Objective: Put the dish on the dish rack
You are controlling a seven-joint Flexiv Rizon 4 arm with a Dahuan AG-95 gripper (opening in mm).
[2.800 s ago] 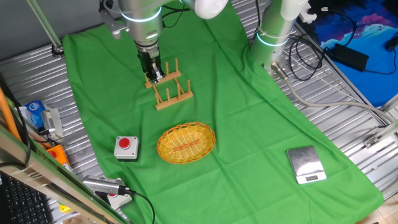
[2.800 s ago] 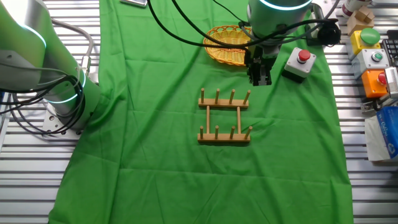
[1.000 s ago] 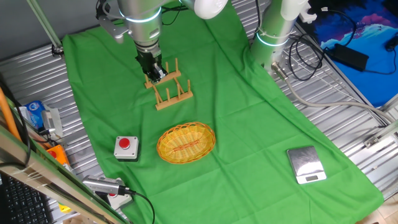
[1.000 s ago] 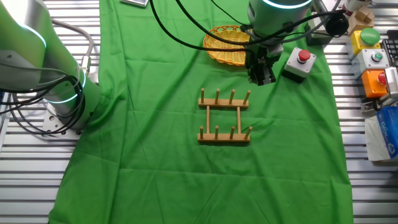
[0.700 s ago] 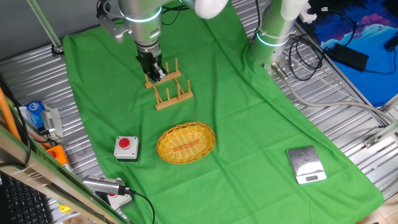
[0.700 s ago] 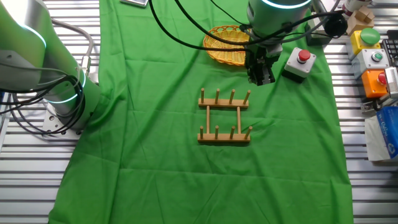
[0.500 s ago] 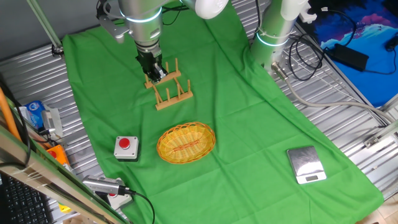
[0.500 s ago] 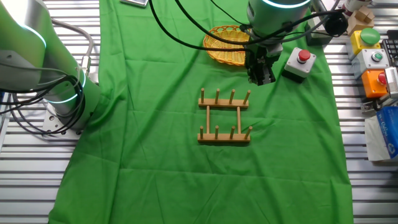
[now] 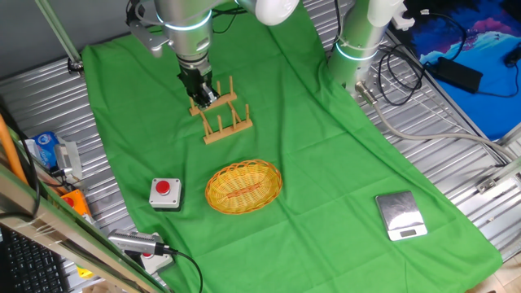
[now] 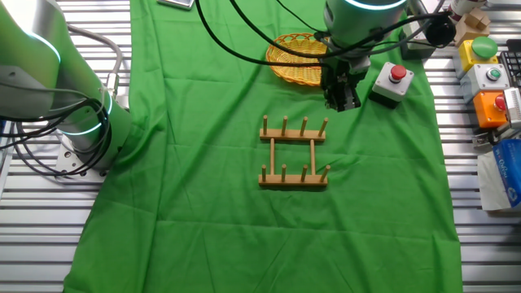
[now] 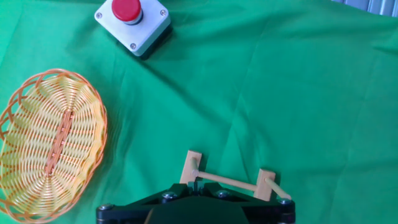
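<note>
The gripper hangs above the dish rack; whether its fingers are spread is unclear. Every view shows the dish lying apart from the rack.

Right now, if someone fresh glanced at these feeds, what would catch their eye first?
Probably the yellow wicker dish with its orange-red streak, lying flat on the green cloth, apart from everything. Next, the wooden dish rack with upright pegs mid-cloth, holding nothing, and the gripper hanging over the end of the rack. The grey box with a red button sits beside the dish.
</note>
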